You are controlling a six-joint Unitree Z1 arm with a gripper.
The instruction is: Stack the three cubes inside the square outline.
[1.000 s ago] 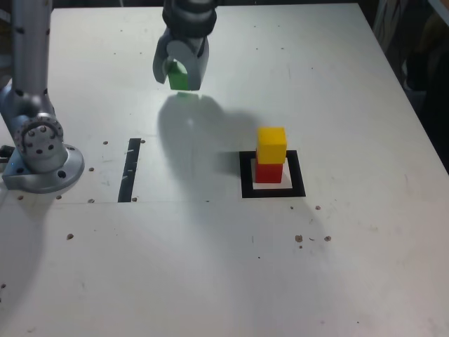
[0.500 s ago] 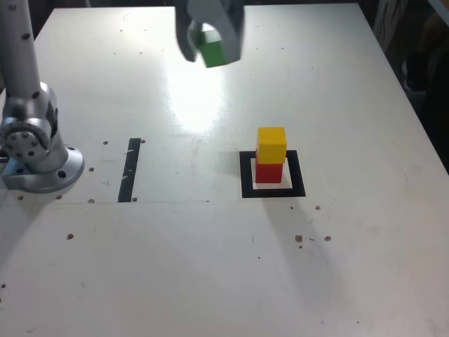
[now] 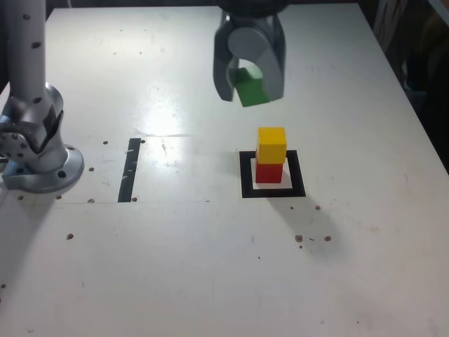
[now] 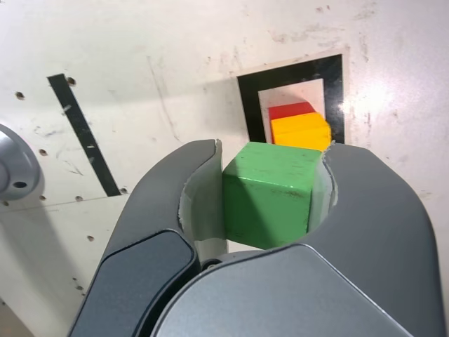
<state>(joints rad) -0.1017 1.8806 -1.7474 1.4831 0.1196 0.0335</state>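
**Gripping green in mid-air, near 2 cubes already stacked**

Pinching the green cube point(image 4: 270, 193) firmly between the 2 jaws of the gripper point(image 3: 251, 81) — pressed against its opposite sides, with no support under it. Holding it clear of the table point(image 3: 175, 281), a little tilted in the exterior view, and well apart from the other 2 cubes. Seen there between 11 and 12 o'clock from the stack, taking the picture as the dial.

Resting inside the square outline point(image 3: 298, 174): the red cube point(image 3: 269, 173), set down on the white centre point(image 3: 287, 179). Sitting directly on top of red: the yellow cube point(image 3: 271, 145), touching it and hiding part of it. Showing white at 3 o'clock from red, within the black frame.

Making 2 cubes stacked and 1 still off the pile.

Looking through the wrist view: green close up between the jaws, with yellow and a strip of red visible beyond, both framed by the outline.

Lying at 9 o'clock from the outline in the exterior view: the straight black tape strip point(image 3: 130, 170), well apart from it. Standing farther out, also at 9 o'clock: the round arm base point(image 3: 45, 175). Falling across the table at roughly 5 o'clock from the outline: a soft shadow point(image 3: 316, 225).
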